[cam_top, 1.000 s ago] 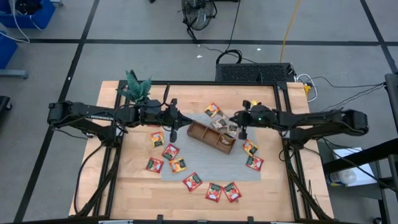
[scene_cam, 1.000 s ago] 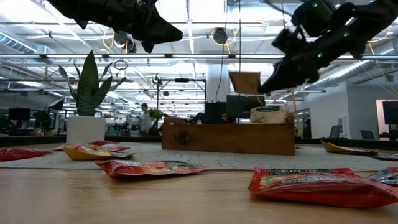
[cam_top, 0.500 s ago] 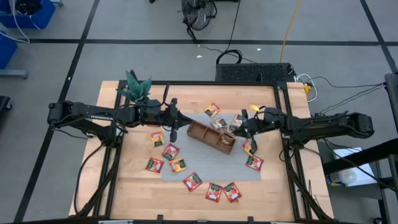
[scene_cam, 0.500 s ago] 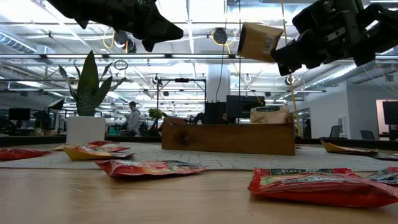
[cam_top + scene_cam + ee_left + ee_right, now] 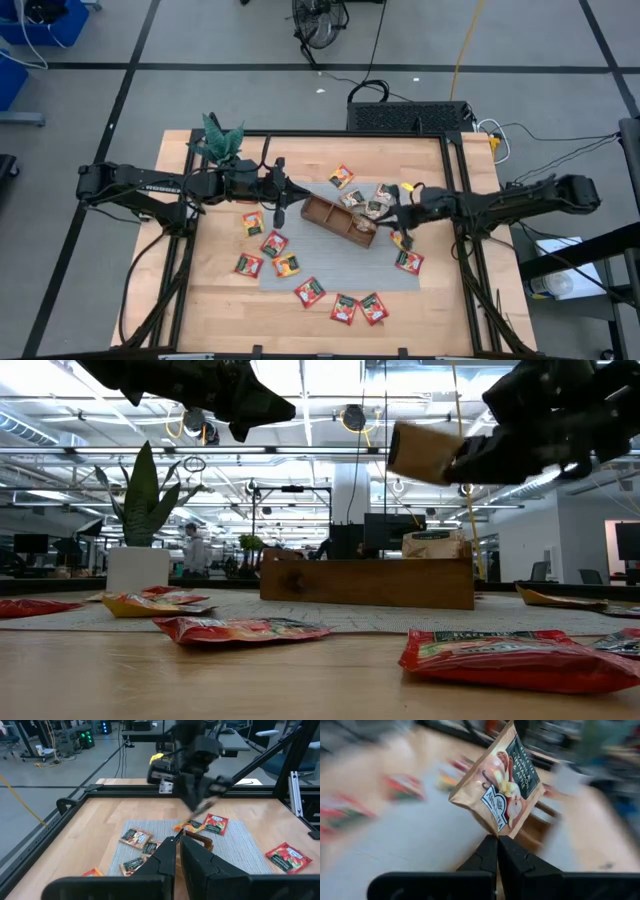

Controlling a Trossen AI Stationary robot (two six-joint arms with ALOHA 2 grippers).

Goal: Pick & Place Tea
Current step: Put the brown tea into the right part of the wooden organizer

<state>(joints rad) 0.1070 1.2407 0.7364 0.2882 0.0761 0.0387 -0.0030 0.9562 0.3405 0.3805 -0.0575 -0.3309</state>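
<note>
- A tan paper tea sachet with a dark green label panel (image 5: 499, 787) was pinched by its lower corner in the right end effector (image 5: 497, 851), whose two dark fingers were clamped together on it; the right wrist view alone showed its printed face.
- In the low view that same sachet (image 5: 420, 452) hung tilted in the air, clear of the table and above the brown wooden compartment tray (image 5: 366, 582), at the tip of the right end effector (image 5: 455, 463).
- From above, the right end effector (image 5: 392, 216) sat just beside the tray's (image 5: 325, 215) right end, over the grey mat (image 5: 320, 270); the held sachet was hard to make out there.
- Pale sachets (image 5: 356, 200) stood inside the tray; the low view showed one sticking up above its wall (image 5: 432, 544).
- Red flat square sachets (image 5: 343, 308) lay scattered on the mat and on the light wooden table (image 5: 440, 310) around the tray, several in an arc in front of it.
- The left end effector (image 5: 279, 204) hovered left of the tray, with its fingers closed on nothing, as the left wrist view (image 5: 177, 851) showed.
- A green potted plant (image 5: 220, 138) stood at the table's far left corner.
</note>
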